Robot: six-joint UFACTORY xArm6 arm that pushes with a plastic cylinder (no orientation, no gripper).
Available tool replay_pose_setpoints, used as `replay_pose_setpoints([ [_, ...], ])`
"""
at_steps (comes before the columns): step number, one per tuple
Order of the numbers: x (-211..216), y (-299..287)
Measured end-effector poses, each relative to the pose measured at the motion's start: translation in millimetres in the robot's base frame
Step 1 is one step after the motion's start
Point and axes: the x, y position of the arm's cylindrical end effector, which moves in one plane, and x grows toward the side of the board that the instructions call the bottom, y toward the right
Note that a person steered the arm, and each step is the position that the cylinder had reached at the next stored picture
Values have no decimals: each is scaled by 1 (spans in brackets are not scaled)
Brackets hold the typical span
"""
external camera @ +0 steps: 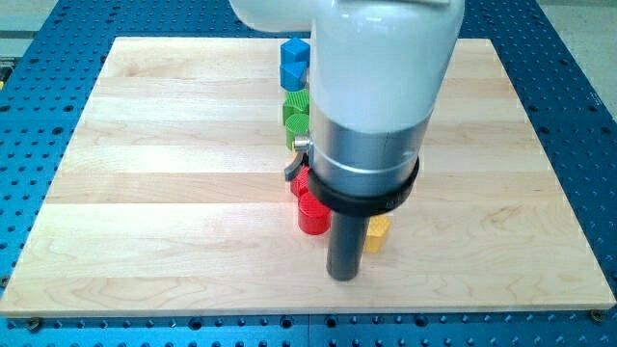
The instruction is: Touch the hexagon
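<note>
My tip (344, 276) rests on the wooden board (154, 183) near its bottom edge, below the middle. A yellow block (377, 232), which looks hexagonal, sits just to the right of the rod; I cannot tell if they touch. A red cylinder (312, 215) stands right against the rod's left side. Another red block (301, 183) lies just above the cylinder, partly hidden by the arm. The arm's wide body hides the board behind it.
A column of blocks runs up the middle of the board: two green blocks (296, 111) and above them blue blocks (294, 62), the top one a cube. The blue perforated table (39, 193) surrounds the board.
</note>
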Motion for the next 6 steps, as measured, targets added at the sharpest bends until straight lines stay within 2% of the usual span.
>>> replay_pose_setpoints([
  [1, -22, 40],
  [2, -22, 125],
  [4, -20, 136],
  [6, -30, 77],
])
